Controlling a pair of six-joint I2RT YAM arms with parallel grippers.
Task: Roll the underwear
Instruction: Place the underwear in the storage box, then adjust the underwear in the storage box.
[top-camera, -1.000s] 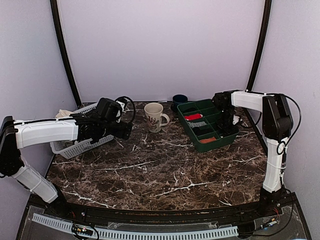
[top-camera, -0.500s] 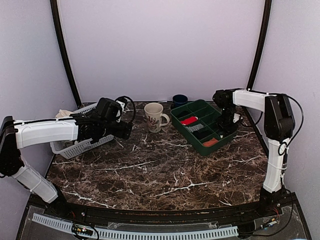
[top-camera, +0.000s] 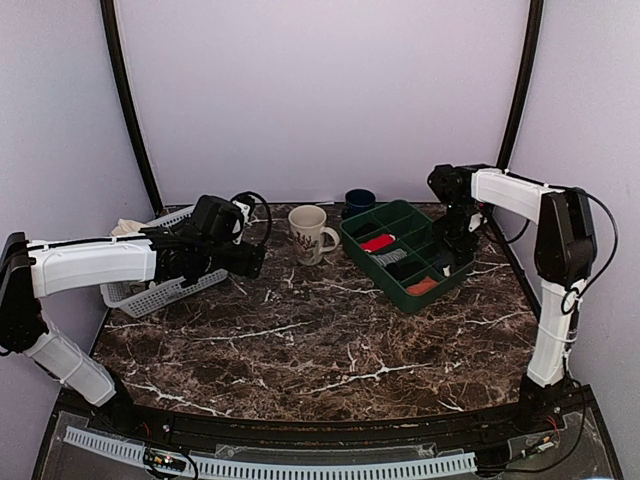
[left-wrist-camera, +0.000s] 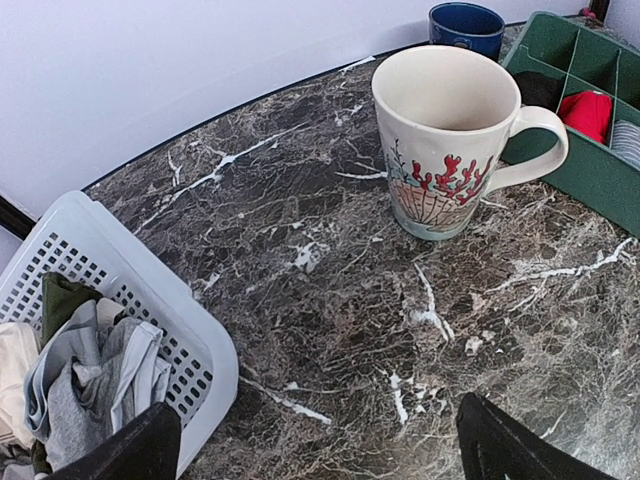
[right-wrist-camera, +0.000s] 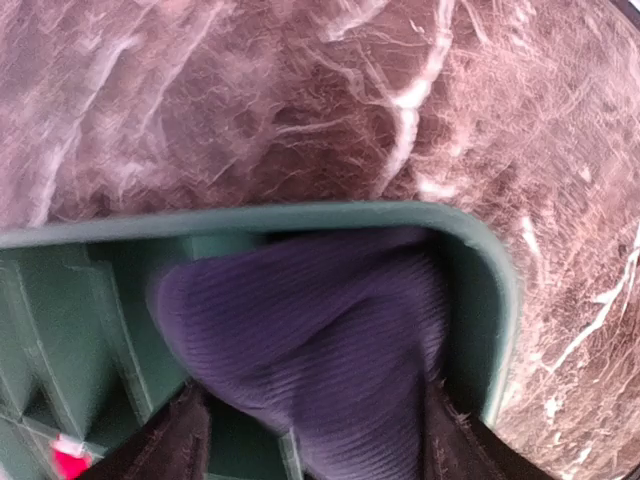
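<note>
- Navy ribbed underwear (right-wrist-camera: 320, 330), rolled, sits in the corner compartment of the green tray (right-wrist-camera: 497, 300), being released by the right gripper (right-wrist-camera: 315, 425).
- Left gripper (left-wrist-camera: 315, 450) is wide apart and empty.
- Risk: cloth snagging on the fingers at release could unroll it or drag the tray.

We log a dark marble table (top-camera: 330, 340). Resting on it: white mesh basket (top-camera: 160, 290) at 9 o'clock, cream mug (top-camera: 307, 234) at 12, blue cup (top-camera: 360, 200) just behind at 1, green divided tray (top-camera: 372, 268) at 2.
</note>
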